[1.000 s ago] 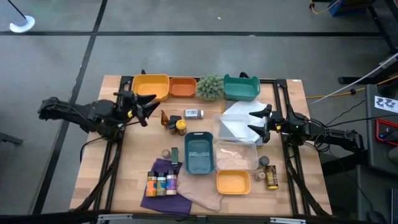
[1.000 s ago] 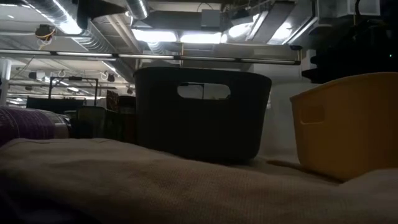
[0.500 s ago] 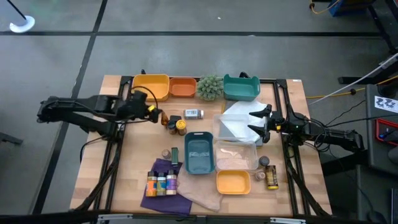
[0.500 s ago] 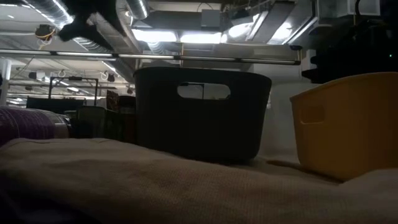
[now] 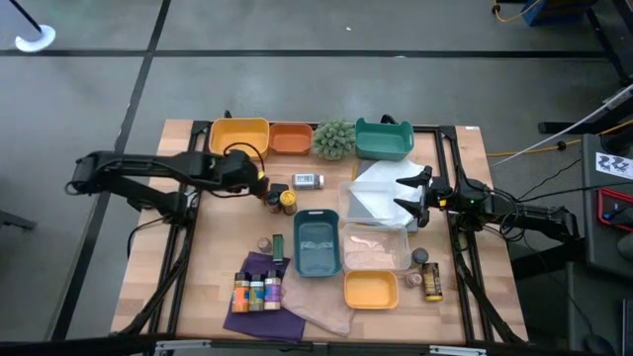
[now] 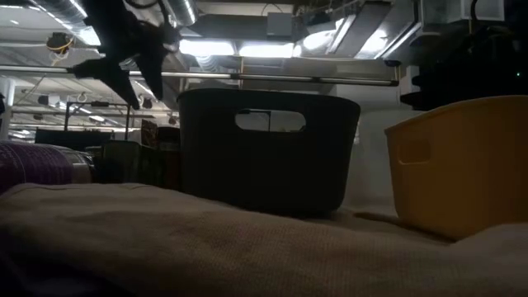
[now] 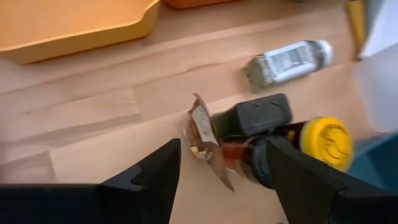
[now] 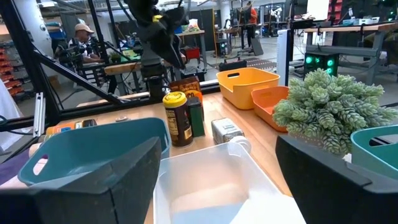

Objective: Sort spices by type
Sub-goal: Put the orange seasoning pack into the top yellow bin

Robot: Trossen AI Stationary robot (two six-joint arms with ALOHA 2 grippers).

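High view, counter (image 5: pixel 208 267): carrying trays and scattered spice jars.
Left end effector (image 5: pixel 259 180): hovering with fingers parted, gripping nothing, just above the dark-lidded jar (image 7: pixel 256 115) and yellow-capped bottle (image 7: pixel 311 146).
White jar (image 7: pixel 287 60): lying on its side just beyond them.
Right end effector (image 5: pixel 404 195): waiting open over the clear tub (image 5: pixel 381 198).

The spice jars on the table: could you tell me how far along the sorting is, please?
Done: nothing; the yellow tray looks empty.
In hand: nothing; the open left claw nears the yellow-lidded jar; the right claw waits, open.
Left: every jar, including the three on the purple cloth.
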